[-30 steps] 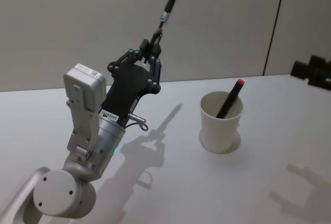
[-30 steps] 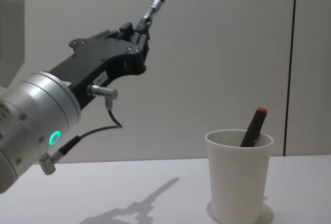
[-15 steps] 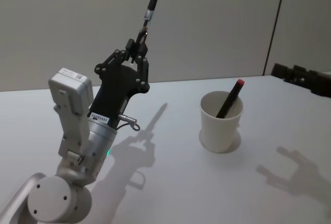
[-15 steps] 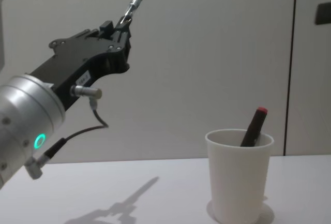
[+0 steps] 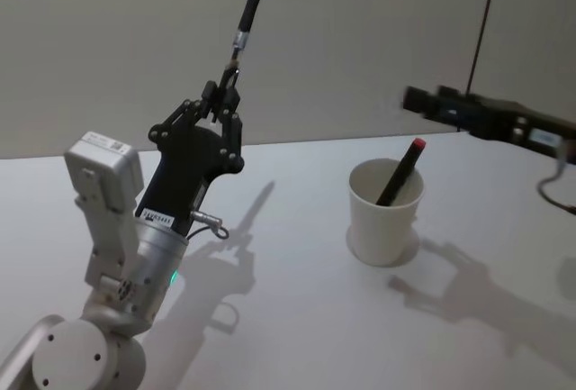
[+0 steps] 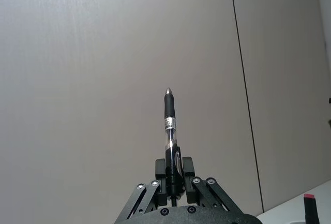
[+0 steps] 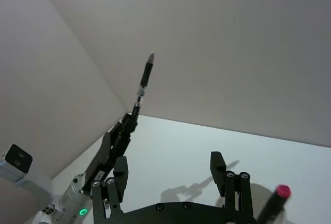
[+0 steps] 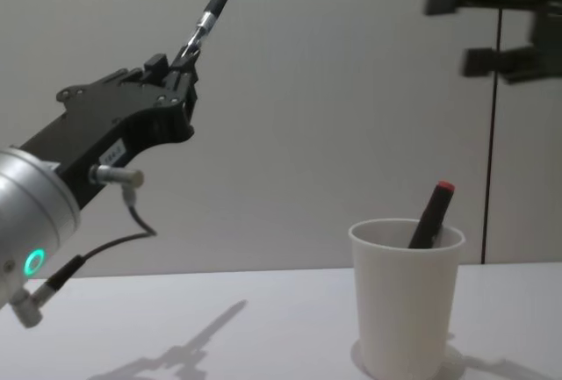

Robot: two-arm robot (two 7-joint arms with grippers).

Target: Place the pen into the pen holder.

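Note:
My left gripper point(image 5: 225, 93) is raised high over the left of the table and is shut on the lower end of a black pen point(image 5: 245, 21), which points steeply upward. The same pen point(image 8: 211, 7) stands well left of and above the pen holder point(image 8: 406, 301), a white paper cup point(image 5: 384, 214) on the table at centre right. A second dark pen with a red cap point(image 5: 402, 172) leans inside the cup. My right gripper point(image 8: 457, 27) hangs open in the air above and to the right of the cup, with nothing between its fingers point(image 7: 120, 169).
The white table point(image 5: 297, 318) carries the shadows of both arms. A grey wall with a dark vertical seam point(image 8: 492, 178) stands behind it. The left arm's silver wrist point(image 5: 144, 255) rises from the front left.
My left gripper has drifted left with the pen still in it. The right gripper has come in from the right edge to above the cup's right side.

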